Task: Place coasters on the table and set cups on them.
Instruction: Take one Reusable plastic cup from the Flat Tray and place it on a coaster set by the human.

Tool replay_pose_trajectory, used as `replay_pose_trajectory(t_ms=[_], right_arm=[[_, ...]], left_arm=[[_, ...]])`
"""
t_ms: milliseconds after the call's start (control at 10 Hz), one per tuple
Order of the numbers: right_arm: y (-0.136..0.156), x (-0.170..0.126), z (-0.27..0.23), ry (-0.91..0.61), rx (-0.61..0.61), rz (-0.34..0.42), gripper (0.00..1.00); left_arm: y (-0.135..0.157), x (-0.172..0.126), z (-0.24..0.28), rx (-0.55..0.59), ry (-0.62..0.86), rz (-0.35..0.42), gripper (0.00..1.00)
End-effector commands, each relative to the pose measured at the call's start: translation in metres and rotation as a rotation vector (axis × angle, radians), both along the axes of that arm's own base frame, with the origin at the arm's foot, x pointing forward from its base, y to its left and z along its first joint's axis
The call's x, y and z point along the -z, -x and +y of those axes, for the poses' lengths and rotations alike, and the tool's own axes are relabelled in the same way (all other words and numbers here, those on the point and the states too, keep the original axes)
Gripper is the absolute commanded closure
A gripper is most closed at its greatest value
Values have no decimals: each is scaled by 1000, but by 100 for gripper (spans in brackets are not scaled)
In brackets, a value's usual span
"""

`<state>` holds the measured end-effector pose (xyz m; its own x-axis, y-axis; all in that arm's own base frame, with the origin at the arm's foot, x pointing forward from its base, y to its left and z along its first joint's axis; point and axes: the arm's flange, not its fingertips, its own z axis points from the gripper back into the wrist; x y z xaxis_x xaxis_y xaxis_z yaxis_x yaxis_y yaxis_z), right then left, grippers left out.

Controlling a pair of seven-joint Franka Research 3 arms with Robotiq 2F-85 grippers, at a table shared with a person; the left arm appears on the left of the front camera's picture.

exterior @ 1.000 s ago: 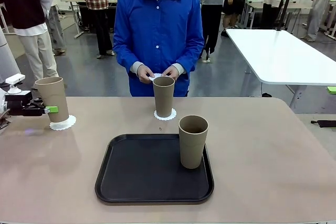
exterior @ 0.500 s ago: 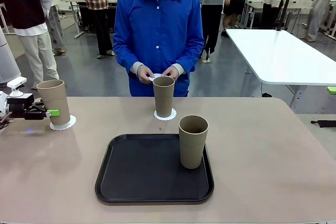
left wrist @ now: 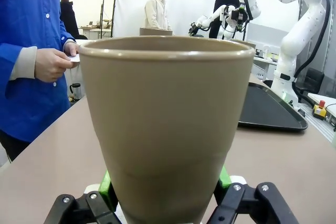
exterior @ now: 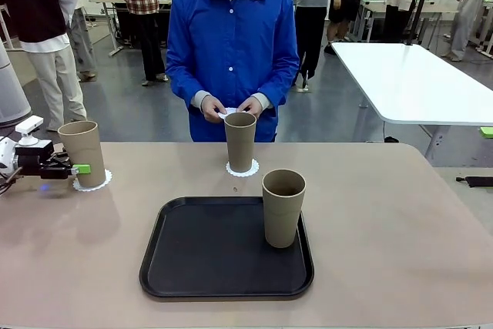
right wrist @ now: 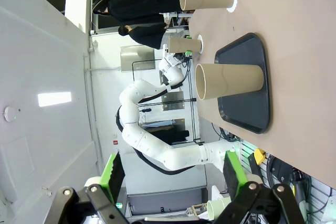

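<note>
Clamping the left cup (exterior: 82,148) low on its wall, your left gripper (exterior: 77,169) holds it upright on a coaster (exterior: 94,183) near the left edge of the table (exterior: 385,221). Your right gripper (right wrist: 170,174) hangs with its jaws wide apart. The table is smooth beige; a person (exterior: 231,44) stands at its far side, with a white table (exterior: 416,82) behind. The cups are plain, tan and tapered: the far cup (exterior: 240,140) stands on the far coaster (exterior: 243,169), the third cup (exterior: 283,207) in the black tray (exterior: 223,256).

Khaki cup (left wrist: 167,124) clamped in tool (left wrist: 167,195), black tray (left wrist: 270,109) beyond
</note>
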<state>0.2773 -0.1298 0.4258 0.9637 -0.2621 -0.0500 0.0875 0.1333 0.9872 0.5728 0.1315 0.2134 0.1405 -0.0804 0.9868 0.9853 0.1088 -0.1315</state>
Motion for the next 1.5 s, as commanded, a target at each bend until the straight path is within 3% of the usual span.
replay_pose_trajectory(t_ms=[0,600,800,1400], right_arm=[[0,-2,0,-5,1,-7,0],[0,-2,0,-5,1,-7,0],[0,-2,0,-5,1,-7,0],[0,-2,0,-5,1,-7,0]], left_arm=[[-9,4,2,1,2,-25,16],[-9,5,2,12,2,-37,16],[-8,4,3,18,-2,-31,0],[-11,2,7,31,-14,-15,0]])
